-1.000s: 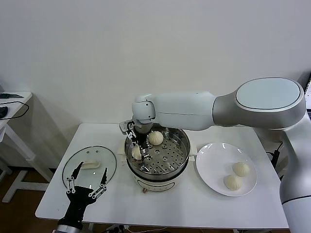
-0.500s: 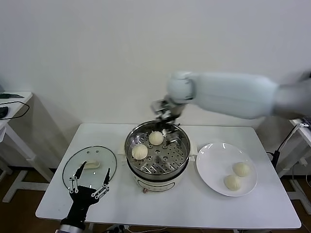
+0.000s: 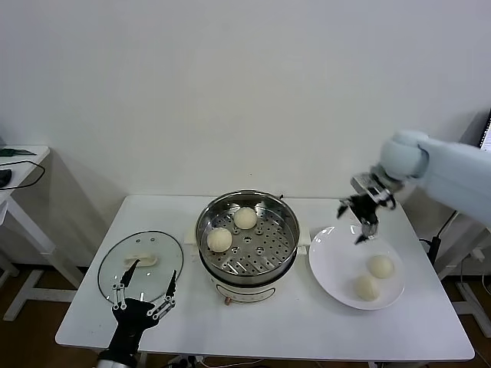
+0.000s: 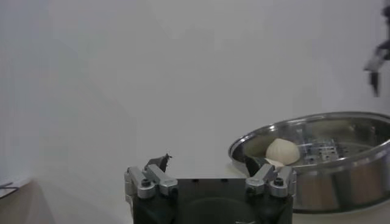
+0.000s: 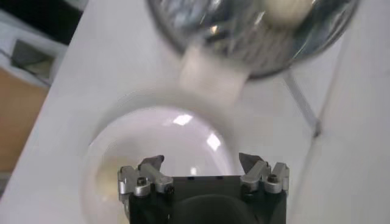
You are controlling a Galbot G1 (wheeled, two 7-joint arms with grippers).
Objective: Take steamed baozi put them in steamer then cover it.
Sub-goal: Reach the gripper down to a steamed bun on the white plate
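Meanwhile the right gripper [image 3: 367, 218] hangs spread and empty above the plate [image 3: 331, 264], where two baozi [image 3: 380, 266] sit pleats-up; two more lie in the steamer [image 3: 247, 264]. Left gripper [image 3: 143, 294] waits spread near the flat-lying cover [image 3: 115, 264].

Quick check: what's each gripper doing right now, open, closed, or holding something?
Left gripper: open, empty, near the cover.
Right gripper: open, empty, above the plate.
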